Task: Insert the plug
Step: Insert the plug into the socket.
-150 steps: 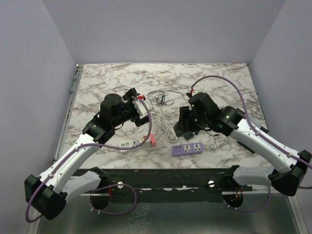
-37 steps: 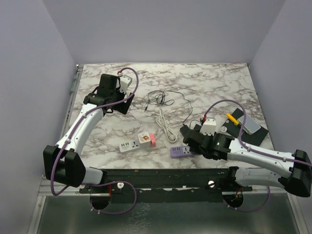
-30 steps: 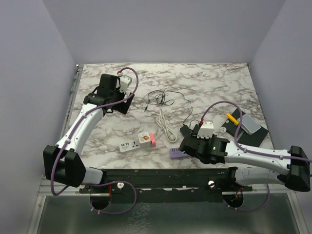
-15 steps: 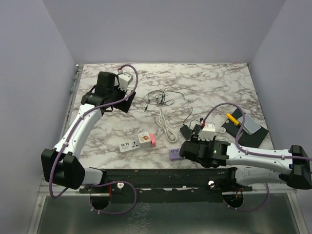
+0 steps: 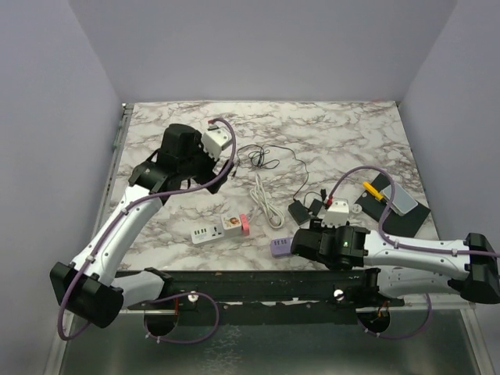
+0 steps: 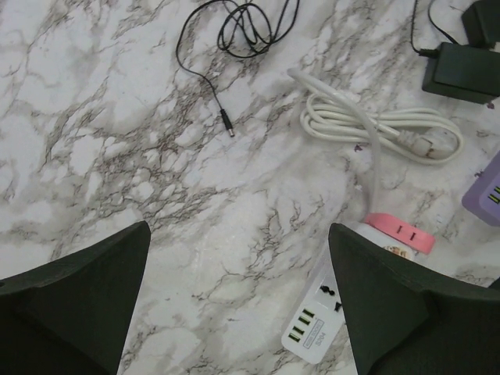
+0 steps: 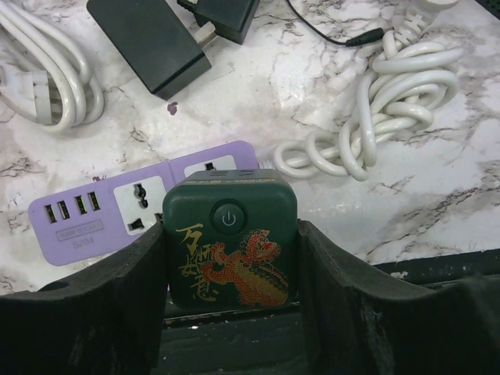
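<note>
My right gripper [image 7: 231, 226] is shut on a dark green cube plug [image 7: 230, 254] with a gold and red dragon print and a power button. It holds the cube just over the right end of the purple power strip [image 7: 86, 215], whose universal socket and USB ports show to the cube's left. In the top view the right gripper [image 5: 316, 244] is low near the table's front edge, covering most of the purple strip [image 5: 280, 247]. My left gripper [image 6: 238, 234] is open and empty, held above the marble at centre-left [image 5: 207, 168].
A white power strip [image 6: 320, 320] with a pink piece [image 6: 398, 232] on it lies under the left gripper. Nearby lie a coiled white cable [image 6: 367, 125], a thin black cable [image 6: 246, 19], black adapters [image 7: 152, 39], another white coil [image 7: 375, 101] and a black pad [image 5: 394, 201] at the right.
My left arm has swung to the far left and back toward the table's middle. My right arm has slid a little nearer the front edge with the green cube in its grip.
</note>
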You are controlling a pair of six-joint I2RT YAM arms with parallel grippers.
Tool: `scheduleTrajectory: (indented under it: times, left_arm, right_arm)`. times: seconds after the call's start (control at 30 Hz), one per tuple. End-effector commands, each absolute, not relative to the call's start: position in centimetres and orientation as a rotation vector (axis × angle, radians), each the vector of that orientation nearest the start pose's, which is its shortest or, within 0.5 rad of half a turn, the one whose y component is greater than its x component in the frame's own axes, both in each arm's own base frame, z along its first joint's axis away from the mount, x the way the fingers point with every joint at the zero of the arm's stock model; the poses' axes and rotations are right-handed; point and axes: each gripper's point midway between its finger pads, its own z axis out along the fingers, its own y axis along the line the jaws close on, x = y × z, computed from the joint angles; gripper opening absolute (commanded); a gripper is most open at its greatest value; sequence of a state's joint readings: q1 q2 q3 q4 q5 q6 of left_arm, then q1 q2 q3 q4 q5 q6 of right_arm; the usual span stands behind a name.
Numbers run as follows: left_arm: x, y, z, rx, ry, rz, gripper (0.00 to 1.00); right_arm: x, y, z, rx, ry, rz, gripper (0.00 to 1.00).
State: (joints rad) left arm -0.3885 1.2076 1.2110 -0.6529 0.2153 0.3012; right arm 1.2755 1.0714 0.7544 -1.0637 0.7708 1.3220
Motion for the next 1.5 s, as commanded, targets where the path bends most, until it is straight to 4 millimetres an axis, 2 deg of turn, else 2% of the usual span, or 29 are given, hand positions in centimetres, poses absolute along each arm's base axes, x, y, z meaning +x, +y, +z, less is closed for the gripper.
scheduleTrajectory:
  times: [0.0,0.13,0.27,0.5,0.67,0.83,0.93,1.13,1.3,1.47]
  left_arm:
    - [27.9,-18.0,24.3,1.016,1.944,-0.367,0.96]
    - [25.5,-20.8,24.3,1.081,1.859,-0.487,0.93]
    - [23.0,-23.9,22.8,1.153,1.816,-0.528,0.91]
    - [21.7,-25.6,20.0,1.158,1.818,-0.477,0.88]
    - [20.9,-26.1,18.3,1.222,1.815,-0.442,0.88]
    - [21.6,-25.7,18.6,1.178,1.824,-0.396,0.88]
    - [21.7,-25.6,18.7,1.151,1.841,-0.396,0.9]
    - [22.3,-24.9,18.8,1.082,1.898,-0.355,0.99]
    - [22.8,-24.0,18.9,1.045,1.918,-0.31,0.99]
    - [23.0,-24.0,18.8,1.052,1.931,-0.305,0.99]
  right_arm:
    - [14.0,13.0,9.7,0.17,2.342,-0.164,0.01]
    - [14.2,14.1,8.8,0.188,2.34,-0.118,0.01]
    - [15.1,16.1,8.8,0.23,2.298,0.018,0.01]
    - [16.7,18.4,9.6,0.308,2.216,0.093,0.0]
    - [16.7,17.8,10.7,0.318,2.205,0.064,0.01]
    - [16.7,17.4,12.7,0.296,2.183,0.151,0.01]
    - [16.7,17.4,13.4,0.247,2.19,0.129,0.01]
    - [16.6,17.4,12.6,0.177,2.213,0.059,0.01]
    - [17.2,17.4,12.4,0.176,2.201,0.049,0.01]
    - [17.6,18.0,12.2,0.152,2.194,0.043,0.01]
